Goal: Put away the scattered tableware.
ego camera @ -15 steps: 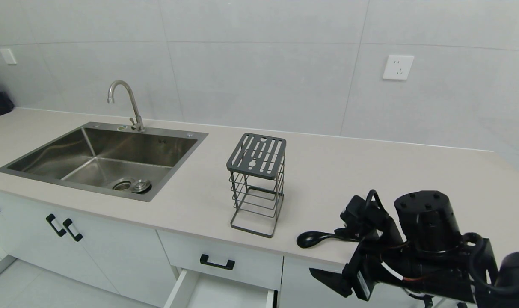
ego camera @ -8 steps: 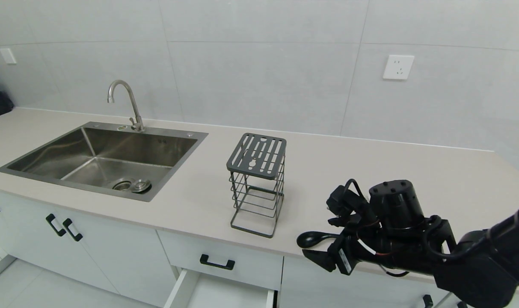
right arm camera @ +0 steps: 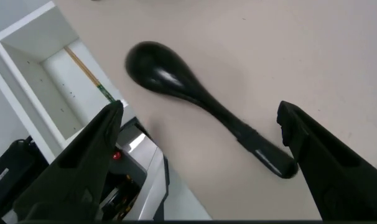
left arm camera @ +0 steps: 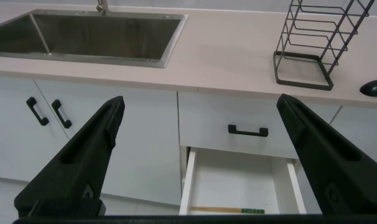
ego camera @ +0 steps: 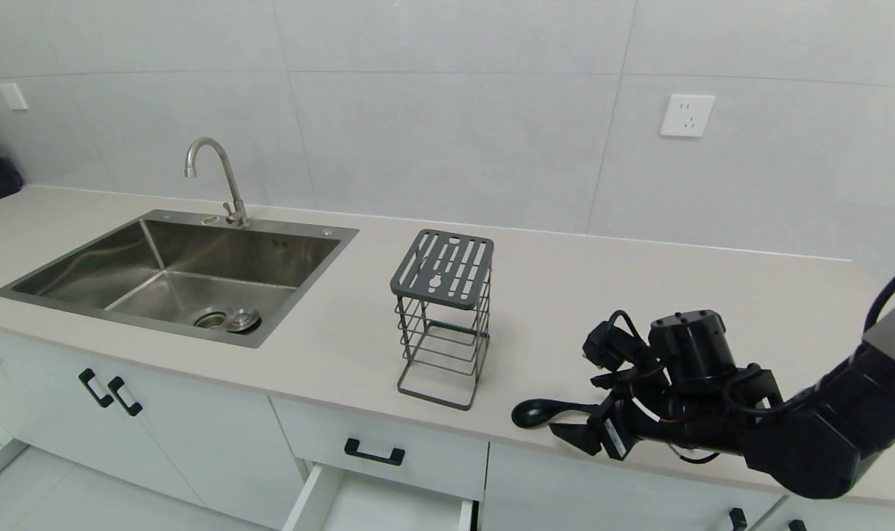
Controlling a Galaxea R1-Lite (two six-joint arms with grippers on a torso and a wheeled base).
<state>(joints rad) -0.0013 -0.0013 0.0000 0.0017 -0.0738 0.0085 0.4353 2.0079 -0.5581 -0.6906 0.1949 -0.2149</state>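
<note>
Where the head view looks down on the countertop [ego camera: 639, 295], a black spoon [ego camera: 539, 411] is seen lying near the front edge, its bowl turned toward the wire rack [ego camera: 442, 317] that stands just beside it, nearer the middle. The right gripper [ego camera: 593, 420] is held low over the spoon's handle end, at the front edge. Its jaws are spread and nothing is gripped. A sink [ego camera: 174, 273] with a faucet [ego camera: 215, 177] is set into the counter's left part, well apart from the spoon. Below the front edge, a drawer [ego camera: 377, 509] is pulled out under the rack.

As seen from the left wrist view, the left gripper [left arm camera: 200, 102] is held in front of the cabinets, a little above counter level. Its fingers [left arm camera: 83, 162] are spread wide, and nothing is held between them. The open drawer is seen beyond it, with chopsticks [left arm camera: 229, 210] lying inside. The base of the rack and the spoon's bowl [left arm camera: 374, 88] are seen on the counter, close to the front edge.

As shown by the right wrist view, the spoon [right arm camera: 207, 106] lies flat on the counter between the two wide-spread fingers. Whether either finger touches the handle cannot be told. The open drawer and the chopsticks in it are seen past the counter's edge.
</note>
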